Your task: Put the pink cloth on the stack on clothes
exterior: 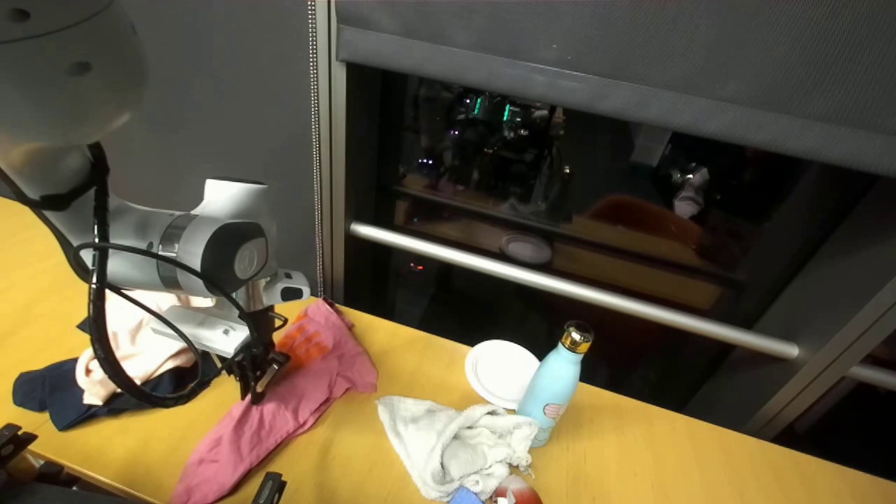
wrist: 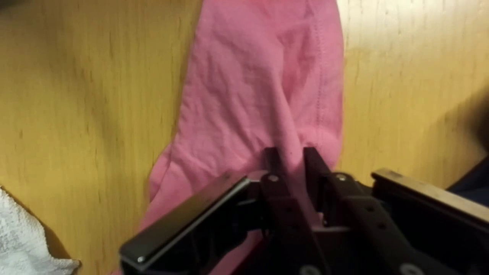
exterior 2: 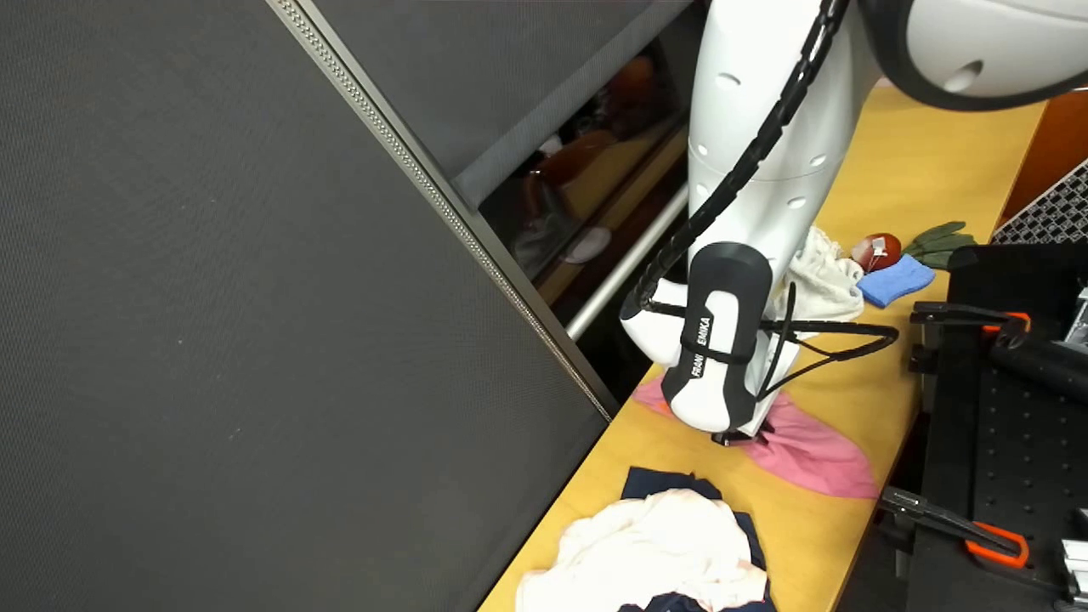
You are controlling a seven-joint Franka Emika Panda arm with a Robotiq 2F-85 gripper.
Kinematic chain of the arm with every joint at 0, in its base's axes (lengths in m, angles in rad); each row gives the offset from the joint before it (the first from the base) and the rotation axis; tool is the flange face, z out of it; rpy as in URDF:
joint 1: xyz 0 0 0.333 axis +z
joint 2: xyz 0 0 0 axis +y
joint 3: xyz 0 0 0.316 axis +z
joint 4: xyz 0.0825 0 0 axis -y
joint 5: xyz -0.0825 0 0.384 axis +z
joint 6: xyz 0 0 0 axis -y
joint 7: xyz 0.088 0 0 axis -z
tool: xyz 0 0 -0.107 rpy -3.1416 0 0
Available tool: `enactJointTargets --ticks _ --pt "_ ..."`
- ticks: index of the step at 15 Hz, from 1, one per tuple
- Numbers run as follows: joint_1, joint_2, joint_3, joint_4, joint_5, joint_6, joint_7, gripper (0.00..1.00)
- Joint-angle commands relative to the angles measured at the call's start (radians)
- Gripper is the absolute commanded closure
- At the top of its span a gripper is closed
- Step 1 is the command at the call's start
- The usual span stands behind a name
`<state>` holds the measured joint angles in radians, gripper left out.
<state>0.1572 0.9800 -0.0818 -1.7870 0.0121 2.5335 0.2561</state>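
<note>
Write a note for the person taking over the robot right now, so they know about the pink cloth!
Gripper: at the pink cloth, jaws slightly apart with a fold between them; can't tell if it's gripping.
Cloth: on the table, apart from the cream-and-navy clothes stack.
Done: gripper is positioned.
Left: probably grip, lift, lay it on the stack, let go.

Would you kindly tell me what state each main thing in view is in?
Pink cloth: wrinkled, laid out on the table, not yet stacked
Peach cloth: rumpled, atop the navy cloth
Navy cloth: partly covered
Claw: fingers close together, pink cloth showing between them; hold unclear
White towel: bunched up
Bottle: standing, capped
White plate: partly hidden by the bottle
Window blind: partly lowered
</note>
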Motion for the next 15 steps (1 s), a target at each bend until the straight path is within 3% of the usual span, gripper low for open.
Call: enactJointTargets --ticks 1,15 --pt "-0.028 0.006 0.028 0.045 0.011 -0.053 -0.022 1.00" --pt "-0.024 -0.175 0.026 0.081 0.000 -0.130 -0.013 0.99"
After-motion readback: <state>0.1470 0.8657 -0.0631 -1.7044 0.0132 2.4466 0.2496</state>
